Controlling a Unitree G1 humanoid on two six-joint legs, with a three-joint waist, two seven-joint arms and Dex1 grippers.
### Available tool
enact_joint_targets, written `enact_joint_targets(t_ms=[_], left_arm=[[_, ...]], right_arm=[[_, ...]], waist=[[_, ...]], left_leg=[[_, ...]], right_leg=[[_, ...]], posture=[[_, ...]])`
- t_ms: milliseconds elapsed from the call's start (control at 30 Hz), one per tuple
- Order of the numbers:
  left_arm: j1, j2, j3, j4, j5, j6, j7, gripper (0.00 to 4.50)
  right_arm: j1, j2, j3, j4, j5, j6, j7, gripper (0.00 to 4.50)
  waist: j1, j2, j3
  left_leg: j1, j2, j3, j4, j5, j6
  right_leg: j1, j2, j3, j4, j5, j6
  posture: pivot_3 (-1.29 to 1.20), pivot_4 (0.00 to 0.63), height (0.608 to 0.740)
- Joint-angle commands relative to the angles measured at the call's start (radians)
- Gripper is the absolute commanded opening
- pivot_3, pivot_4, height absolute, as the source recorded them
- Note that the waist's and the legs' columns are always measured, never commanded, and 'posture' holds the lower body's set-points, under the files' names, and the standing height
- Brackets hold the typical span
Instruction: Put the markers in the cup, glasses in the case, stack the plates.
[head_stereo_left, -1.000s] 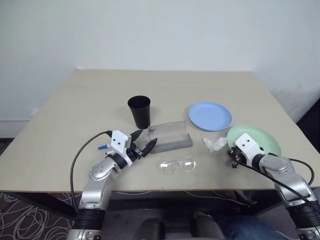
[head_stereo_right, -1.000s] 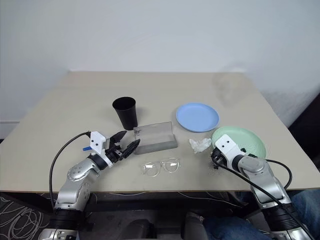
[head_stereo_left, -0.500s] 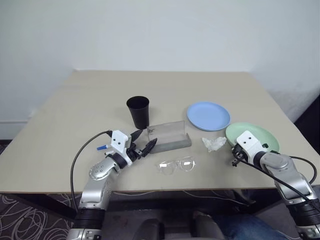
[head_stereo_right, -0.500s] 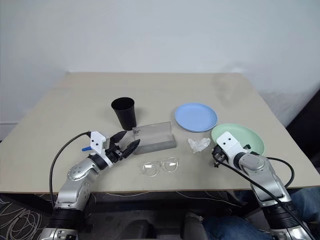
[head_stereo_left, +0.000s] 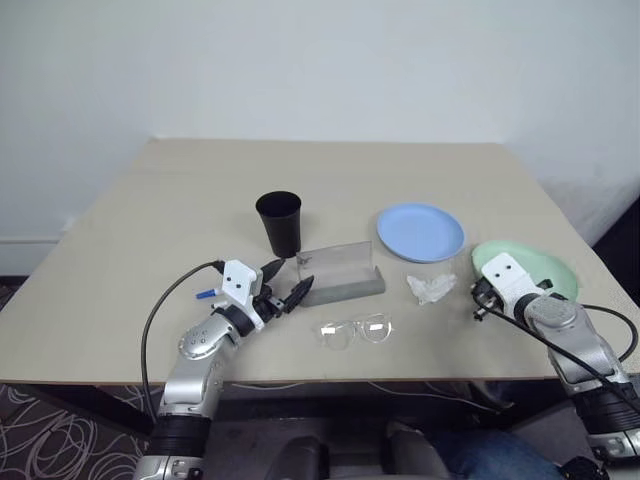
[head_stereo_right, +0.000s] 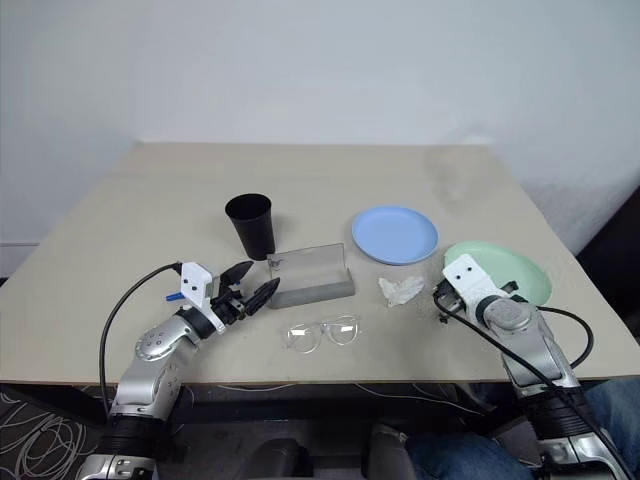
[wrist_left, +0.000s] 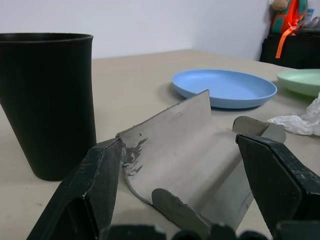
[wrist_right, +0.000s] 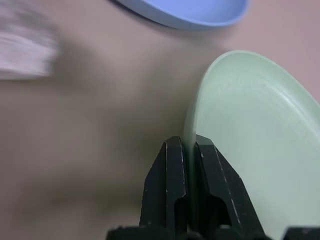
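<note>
- Mint green plate (wrist_right: 250, 145): its near rim is being pinched by the clenched right pincer (wrist_right: 189, 150), at the desk's (head_stereo_left: 150, 230) right edge, evidently for carrying onto the blue plate (head_stereo_left: 421, 232) just beside it.
- Left pincer (head_stereo_left: 286, 288): being held released at the open case (head_stereo_left: 340, 273), beside the cup (head_stereo_left: 279, 222).
- Glasses (head_stereo_left: 355, 330): lying uncased, near the case.

Left gripper (head_stereo_left: 285, 287) level, fingers spread; right gripper (wrist_right: 189, 150) angled down, fingers clamped.

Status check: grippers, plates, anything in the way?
Right gripper shut on green plate rim. Left gripper open, empty, at the case. Blue plate flat on table; tissue lies beside the route.
</note>
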Motion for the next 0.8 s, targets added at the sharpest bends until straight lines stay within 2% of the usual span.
enact_joint_targets(t_ms=[33,133,233,400,633,800], left_arm=[[-0.033,0.003,0.007,-0.014,0.004,-0.023,-0.002,3.87],[-0.035,0.004,0.009,-0.013,0.006,-0.022,-0.003,3.87],[-0.036,0.009,0.015,-0.010,0.007,-0.022,-0.003,3.87],[-0.047,0.027,0.036,0.007,0.005,-0.027,-0.003,3.87],[-0.064,0.036,0.044,0.028,0.005,-0.035,-0.008,3.87],[-0.070,0.033,0.036,0.032,0.008,-0.036,-0.009,3.87]], right_arm=[[-0.068,-0.011,-0.038,0.020,-0.020,-0.136,-0.037,0.02],[-0.096,-0.013,-0.048,0.034,0.009,-0.267,-0.007,0.02],[-0.114,-0.004,-0.066,0.006,0.110,-0.386,0.113,0.02],[-0.122,0.003,-0.046,-0.086,0.253,-0.424,0.320,0.02],[-0.171,0.042,0.013,-0.077,0.266,-0.451,0.417,0.02],[-0.315,0.116,0.090,0.126,0.186,-0.539,0.427,0.02]], waist=[[-0.002,0.000,0.000],[-0.002,0.000,0.000],[-0.002,0.000,0.000],[-0.001,0.000,0.000],[-0.001,0.000,0.000],[-0.002,0.000,0.000]], left_leg=[[0.000,0.000,0.000,0.000,0.000,0.000],[0.000,0.000,0.000,0.000,0.000,0.000],[0.000,0.000,0.000,0.000,0.000,0.000],[0.000,0.001,-0.001,0.000,0.000,0.001],[0.002,0.001,0.000,0.000,0.000,0.001],[0.002,0.001,0.000,0.000,0.000,0.001]], right_leg=[[0.000,0.000,0.000,0.000,0.000,0.000],[0.000,0.001,0.000,0.000,0.000,0.000],[0.000,0.001,0.000,0.000,0.000,0.000],[0.001,0.001,0.000,0.000,0.000,0.000],[0.002,0.000,0.000,0.000,0.000,0.000],[0.001,0.000,0.000,0.001,0.001,-0.001]], posture=[[0.00,0.000,0.721],[0.00,0.000,0.721],[0.00,0.000,0.721],[0.00,0.000,0.721],[0.00,0.000,0.721],[0.00,0.000,0.721]])
